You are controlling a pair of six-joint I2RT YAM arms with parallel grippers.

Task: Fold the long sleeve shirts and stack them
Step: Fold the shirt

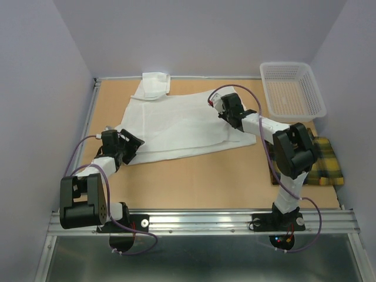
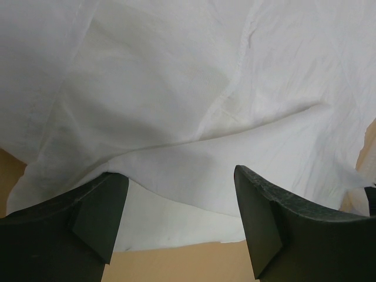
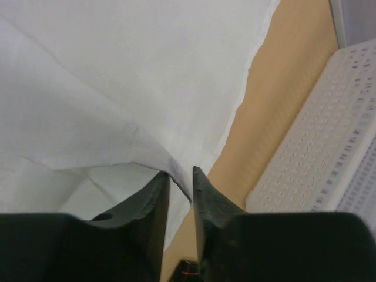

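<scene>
The white shirt (image 1: 176,123) lies spread over the middle of the table, a folded sleeve at the far edge. My left gripper (image 1: 130,144) is open at the shirt's near left corner; in the left wrist view (image 2: 179,176) the cloth hem (image 2: 176,217) lies between the wide-apart fingers. My right gripper (image 1: 222,104) is at the shirt's right edge; in the right wrist view (image 3: 181,176) its fingers are pinched on a raised fold of the white shirt (image 3: 117,88). The yellow-and-dark plaid shirt (image 1: 322,163) lies folded at the right, partly hidden behind my right arm.
A white plastic mesh basket (image 1: 292,88) stands at the far right corner, close to my right gripper; it also shows in the right wrist view (image 3: 329,158). Bare tan table (image 1: 200,182) lies in front of the shirt. Grey walls enclose the table.
</scene>
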